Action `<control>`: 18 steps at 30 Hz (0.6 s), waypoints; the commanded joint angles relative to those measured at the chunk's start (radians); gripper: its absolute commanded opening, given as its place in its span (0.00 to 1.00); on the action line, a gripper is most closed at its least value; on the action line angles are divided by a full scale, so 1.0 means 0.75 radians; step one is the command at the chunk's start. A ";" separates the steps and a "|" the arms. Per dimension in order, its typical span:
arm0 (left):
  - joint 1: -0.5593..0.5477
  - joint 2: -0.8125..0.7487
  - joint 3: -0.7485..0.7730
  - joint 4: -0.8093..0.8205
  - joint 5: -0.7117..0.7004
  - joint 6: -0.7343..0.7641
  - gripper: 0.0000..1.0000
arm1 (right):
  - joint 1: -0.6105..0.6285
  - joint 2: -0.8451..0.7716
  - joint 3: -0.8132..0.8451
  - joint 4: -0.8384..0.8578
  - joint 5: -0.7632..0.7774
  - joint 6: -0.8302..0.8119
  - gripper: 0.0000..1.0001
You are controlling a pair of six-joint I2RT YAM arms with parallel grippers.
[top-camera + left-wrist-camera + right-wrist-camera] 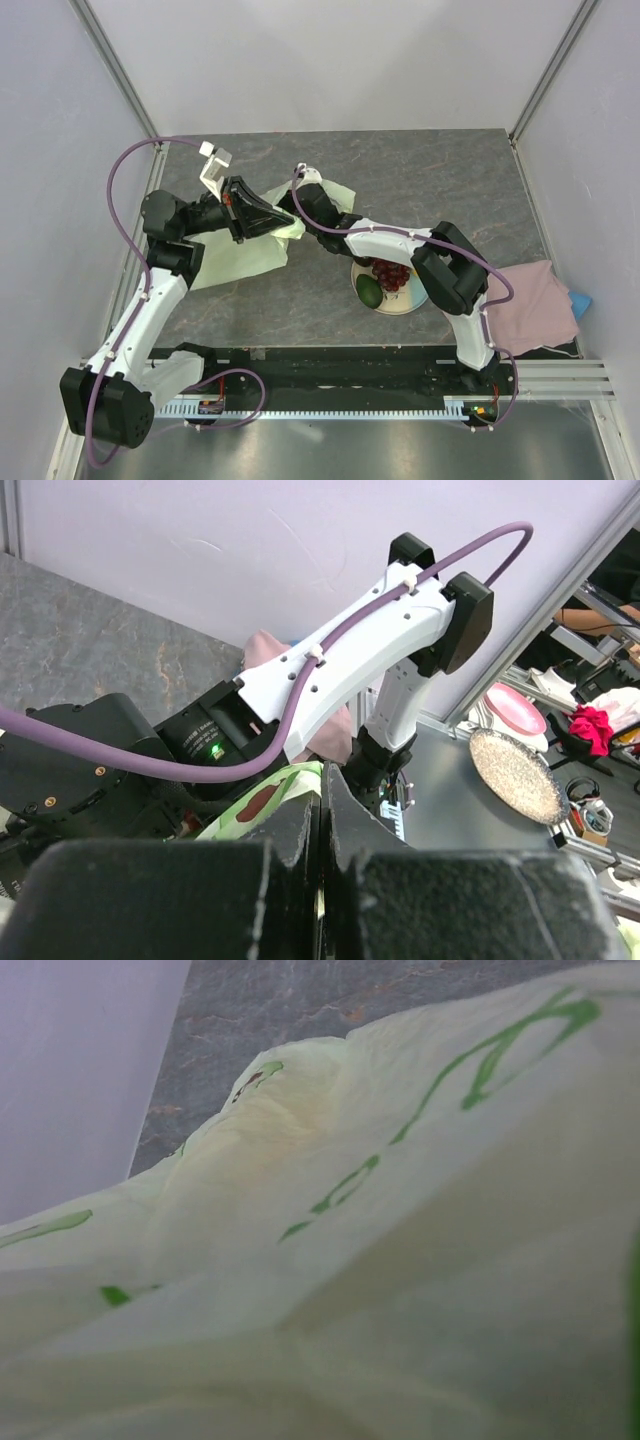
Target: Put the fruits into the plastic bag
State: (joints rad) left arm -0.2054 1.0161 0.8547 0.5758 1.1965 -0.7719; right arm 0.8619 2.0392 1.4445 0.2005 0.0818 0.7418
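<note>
Left end effector (321, 792) pinches plastic bag (235, 258); right end effector (297, 200) unreadable, its camera bag-filled

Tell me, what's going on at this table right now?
The left claw is shut on the rim of the pale green translucent plastic bag, holding it up. The right claw is pressed in at the bag's mouth. A dark red grape bunch and a dark green avocado lie on the round plate.

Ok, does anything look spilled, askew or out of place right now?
Nothing spilled or damaged. The grapes and avocado sit on the plate. Only oddity: the plastic bag lies crumpled, one edge pinched by the left gripper.
</note>
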 commanded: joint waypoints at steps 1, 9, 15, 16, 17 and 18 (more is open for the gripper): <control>-0.006 -0.009 -0.015 -0.015 0.031 0.004 0.02 | -0.002 -0.103 -0.030 -0.020 0.071 -0.067 0.81; -0.004 -0.009 -0.017 -0.142 0.010 0.101 0.02 | -0.002 -0.140 -0.046 -0.034 0.032 -0.105 0.98; -0.002 -0.015 -0.015 -0.238 -0.024 0.168 0.02 | -0.004 -0.185 -0.089 -0.026 0.030 -0.101 0.98; 0.002 -0.015 -0.013 -0.250 -0.037 0.176 0.01 | -0.002 -0.187 -0.097 -0.026 0.024 -0.095 0.98; 0.000 -0.015 -0.009 -0.264 -0.043 0.184 0.02 | -0.002 -0.197 -0.101 -0.026 0.016 -0.095 0.98; 0.000 -0.015 -0.004 -0.303 -0.051 0.205 0.02 | -0.002 -0.203 -0.106 -0.022 0.008 -0.091 0.98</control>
State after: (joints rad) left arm -0.2054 1.0161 0.8433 0.4198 1.1934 -0.6975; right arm 0.8612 1.9541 1.3781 0.1608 0.1036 0.6796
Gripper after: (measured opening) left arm 0.022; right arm 0.980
